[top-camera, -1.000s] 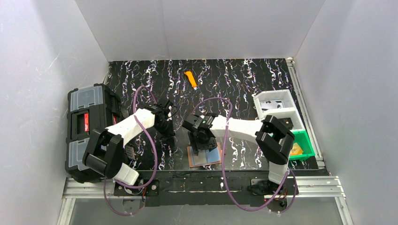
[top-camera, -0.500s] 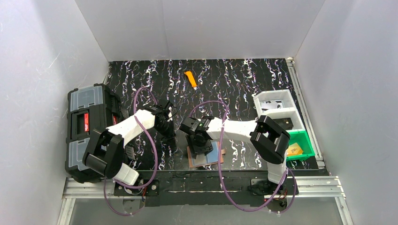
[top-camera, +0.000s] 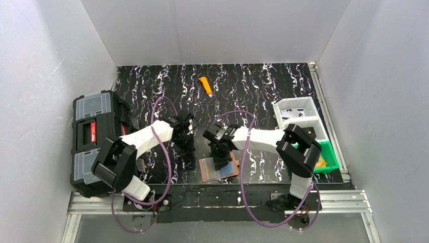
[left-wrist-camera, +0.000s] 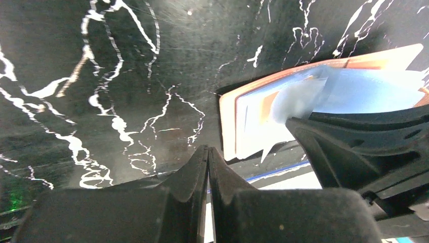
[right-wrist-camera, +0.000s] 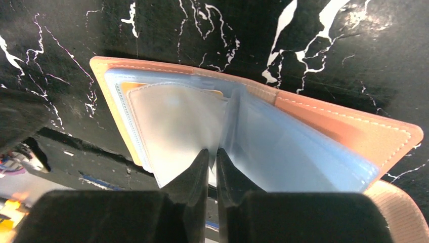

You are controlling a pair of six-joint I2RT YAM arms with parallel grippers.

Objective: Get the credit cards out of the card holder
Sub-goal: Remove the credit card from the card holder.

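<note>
Top cam: card holder [top-camera: 208,171] lies open flat on the black marbled table [top-camera: 253,86], at the near edge between the two arm bases. The right gripper [top-camera: 220,161] points down right on top of it and blocks the middle, so from here I can't read its jaws or any card. The left gripper [top-camera: 187,148] is just beside the holder on its left, tips low over the table, and its jaws are also too small to read at this angle. Black toolbox [top-camera: 93,134] sits far left, orange utility knife [top-camera: 205,85] well back, white bins [top-camera: 298,114] and a green bin [top-camera: 328,152] on the right, partly behind the right arm's elbow. Left wrist cam: left jaws are pressed tight together, nothing between them, over bare table close to the holder's corner. The holder's right side is cut off behind the right gripper's dark finger, and a hazy clear sleeve [left-wrist-camera: 298,98] is lifted up to that fingertip. Right wrist cam: right jaws are drawn in to a sliver, and the sleeve leaf runs up between the tips, so it looks pinched. The sleeves are bluish and frosted. A corner of the orange-tan card [right-wrist-camera: 130,86] shows through at the top, still inside the holder. I can't separate a pale blue-grey card from the plastic, and I can't tell whether the pinched leaf has a card in it. The holder's near edge is hidden under the fingers.
</note>
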